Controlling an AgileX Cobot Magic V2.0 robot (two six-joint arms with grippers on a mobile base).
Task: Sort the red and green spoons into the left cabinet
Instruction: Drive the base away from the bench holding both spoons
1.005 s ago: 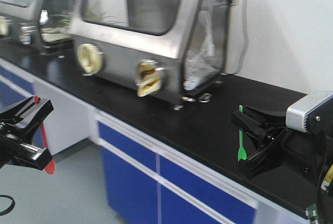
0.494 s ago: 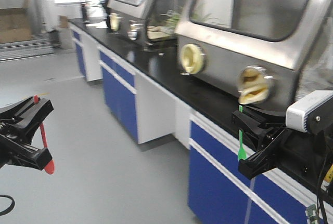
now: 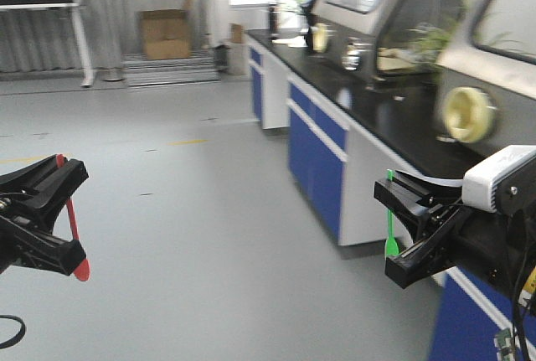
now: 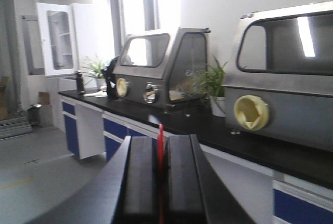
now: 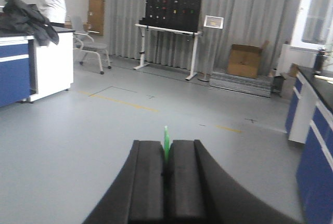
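My left gripper (image 3: 67,210) is shut on the red spoon (image 3: 80,270), which hangs upright with its bowl down. In the left wrist view the red spoon (image 4: 161,135) stands between the closed pads of the left gripper (image 4: 161,154). My right gripper (image 3: 395,223) is shut on the green spoon (image 3: 390,244), also upright. In the right wrist view the green spoon (image 5: 166,138) pokes up between the closed pads of the right gripper (image 5: 165,156). A tall pale cabinet with a glass-paned door (image 4: 56,39) stands at the far end of the bench.
A long black-topped lab bench with blue cupboards (image 3: 327,139) runs along the right, carrying steel glove boxes (image 4: 156,68) and plants. Grey floor (image 3: 184,210) lies ahead. Cardboard boxes (image 3: 165,34), a pegboard stand (image 5: 174,5) and a person (image 5: 52,0) are far off.
The front view has swung left along the bench: the glove boxes slid off to the right and open floor has come into view. Both grippers keep their spoons unchanged.
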